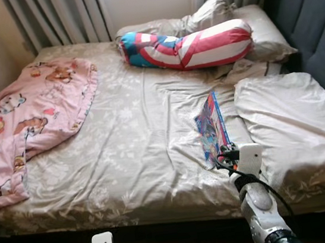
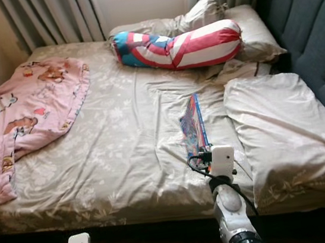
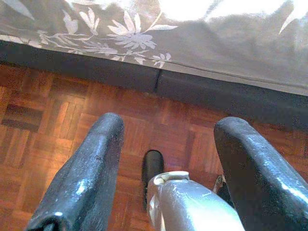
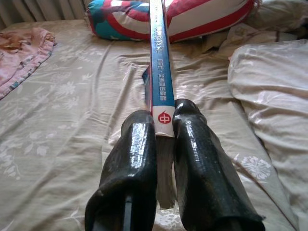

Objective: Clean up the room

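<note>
Thing: thin colourful picture book with a blue spine (image 1: 212, 128), held above the grey floral bed sheet (image 1: 124, 150) beside the grey pillow (image 1: 295, 128).
Right gripper (image 4: 163, 126): jaws narrow, pinching the book's near spine end.
Left gripper (image 3: 166, 159): jaws wide, idle above the parquet floor (image 3: 57, 110).
Handling: likely light, floppy; grip near the spine.

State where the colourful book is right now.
The book is held above the bed's right half, beside the grey pillow, its near end pinched in the right gripper.

A home bedroom: a bed (image 1: 132, 161) in a floral sheet, pillows (image 1: 295, 128) along its padded headboard (image 1: 312, 30), a pink blanket (image 1: 25, 121) at its opposite side, curtains (image 1: 58, 15) beyond it.
</note>
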Available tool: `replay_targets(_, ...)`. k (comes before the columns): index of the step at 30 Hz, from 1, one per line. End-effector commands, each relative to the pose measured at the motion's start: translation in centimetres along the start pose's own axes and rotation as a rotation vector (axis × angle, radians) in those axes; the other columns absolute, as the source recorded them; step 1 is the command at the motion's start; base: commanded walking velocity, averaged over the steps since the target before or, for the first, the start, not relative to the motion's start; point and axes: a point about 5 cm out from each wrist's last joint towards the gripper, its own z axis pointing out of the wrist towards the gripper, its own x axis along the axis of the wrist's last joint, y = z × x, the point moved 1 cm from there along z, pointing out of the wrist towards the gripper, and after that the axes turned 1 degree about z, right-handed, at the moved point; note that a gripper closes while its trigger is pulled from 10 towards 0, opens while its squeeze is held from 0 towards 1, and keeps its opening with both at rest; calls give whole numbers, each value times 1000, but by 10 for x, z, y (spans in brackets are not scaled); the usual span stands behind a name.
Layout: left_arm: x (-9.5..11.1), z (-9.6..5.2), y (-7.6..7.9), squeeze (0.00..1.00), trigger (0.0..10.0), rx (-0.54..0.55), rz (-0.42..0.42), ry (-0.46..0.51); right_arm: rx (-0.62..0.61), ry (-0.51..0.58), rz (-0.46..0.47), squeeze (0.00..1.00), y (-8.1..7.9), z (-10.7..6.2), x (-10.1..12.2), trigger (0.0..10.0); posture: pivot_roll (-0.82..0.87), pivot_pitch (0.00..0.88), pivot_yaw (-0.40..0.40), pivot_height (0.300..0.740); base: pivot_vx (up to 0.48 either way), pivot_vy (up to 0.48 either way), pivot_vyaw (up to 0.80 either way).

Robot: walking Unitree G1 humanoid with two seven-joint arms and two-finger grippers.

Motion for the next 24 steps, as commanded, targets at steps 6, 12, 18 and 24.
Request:
replay_targets(6, -3, -1, -6, 0, 10000, 14, -12, -10, 14, 63, -6, 0, -4, 5, 14, 10000, 120, 68, -16, 738, 0, 0, 0)
replay_targets(12, -4, -2, -6, 0, 10000, 15, -12, -8, 15, 69, -4, 0, -4, 5, 15, 10000, 121, 69, -16, 738, 80, 0, 0)
replay_targets(18, -3, -2, -6, 0, 10000, 15, -12, -7, 12, 70, -1, 0, -4, 5, 15, 10000, 122, 69, -16, 738, 253, 0, 0)
replay_targets(24, -3, -2, -6, 0, 10000, 14, -11, -8, 8, 70, 2, 0, -4, 6, 15, 10000, 122, 69, -17, 738, 267, 0, 0)
